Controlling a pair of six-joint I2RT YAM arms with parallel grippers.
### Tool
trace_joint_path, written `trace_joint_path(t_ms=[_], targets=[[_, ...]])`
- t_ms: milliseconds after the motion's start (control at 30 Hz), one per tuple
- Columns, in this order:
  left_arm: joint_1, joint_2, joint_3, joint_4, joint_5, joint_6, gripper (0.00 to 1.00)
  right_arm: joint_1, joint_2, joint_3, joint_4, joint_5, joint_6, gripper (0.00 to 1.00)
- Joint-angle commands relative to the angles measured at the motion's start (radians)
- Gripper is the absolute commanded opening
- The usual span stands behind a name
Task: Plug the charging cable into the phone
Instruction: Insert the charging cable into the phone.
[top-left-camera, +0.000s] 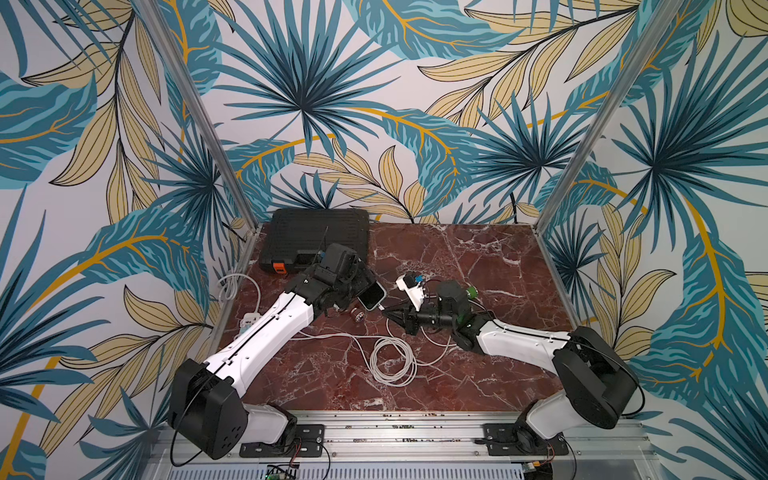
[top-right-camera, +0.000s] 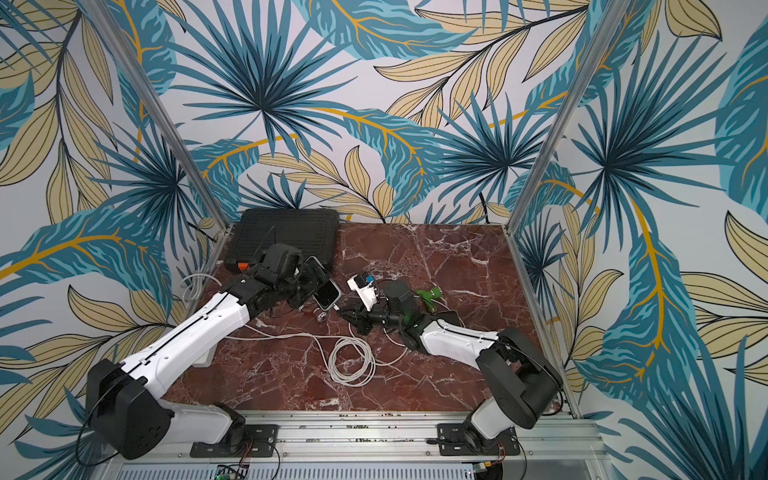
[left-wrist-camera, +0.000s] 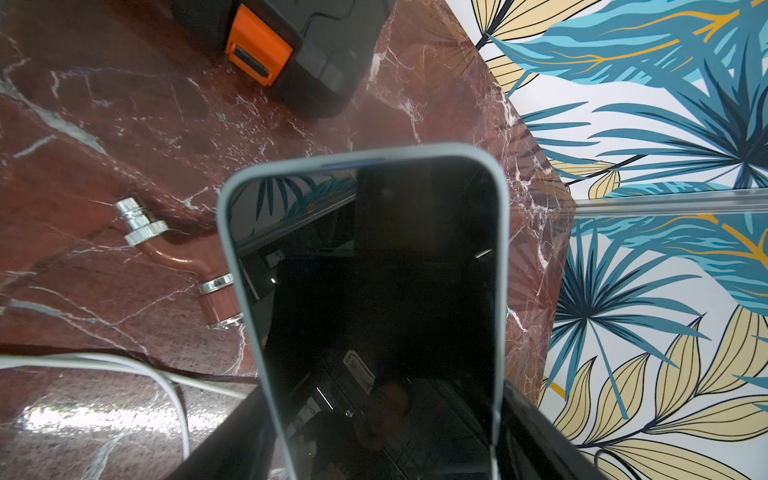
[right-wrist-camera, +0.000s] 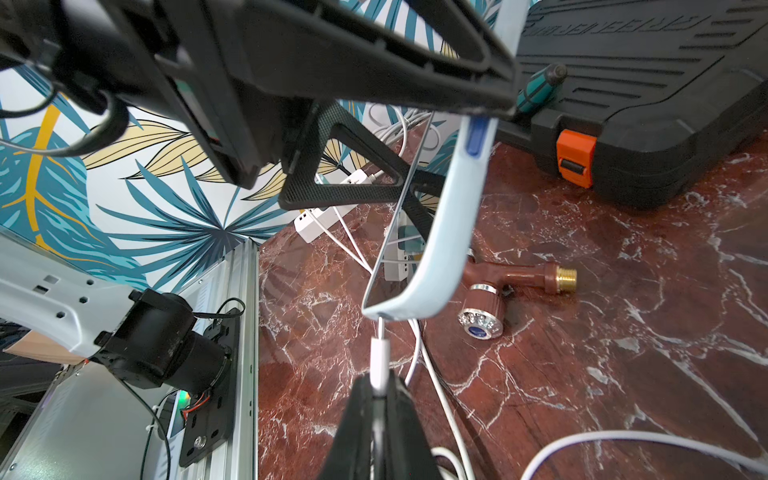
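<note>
The left gripper (top-left-camera: 360, 286) has its jaws spread wide across the dark-screened phone in a pale blue-grey case (top-left-camera: 372, 296). It holds the phone lifted off the red-brown marble tabletop (top-left-camera: 478, 270) and tilted, with the port end toward the other arm. The right gripper (right-wrist-camera: 380, 388) is pinched almost closed on the small white plastic plug (right-wrist-camera: 380, 357) of the white charging cable (top-left-camera: 392, 359). In the right wrist view the plug's metal tip meets the lower edge of the phone, but how deep it sits in the port cannot be told. The main risk is misalignment. With both parts in the air, a small tilt between plug and port would likely make the tip jam against the case rim or skid off it rather than seat. Pushing harder could then rock the phone in the left jaws, which grip only its smooth sides. It could also make the slim plug swivel or slide back between the right fingertips. The cable is another likely cause of trouble. It trails from the plug to a loose coil on the table and passes beneath the left arm, so tension or a snag could tug the plug sideways. If the phone slipped, it would probably land near the brown tap with chrome fittings (right-wrist-camera: 511, 278) lying just below.
</note>
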Motion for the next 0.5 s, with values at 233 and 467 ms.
trace_joint_path(t_ms=[233,467], targets=[[-0.023,-0.039,-0.022,0.06,0.01,0.01,0.33,0.004,0.021,0.031,-0.012,0.031,0.008,0.0],[-0.026,-0.055,-0.045,0.06,0.012,0.012,0.33,0.002,0.021,0.039,-0.015,0.048,0.013,0.0]])
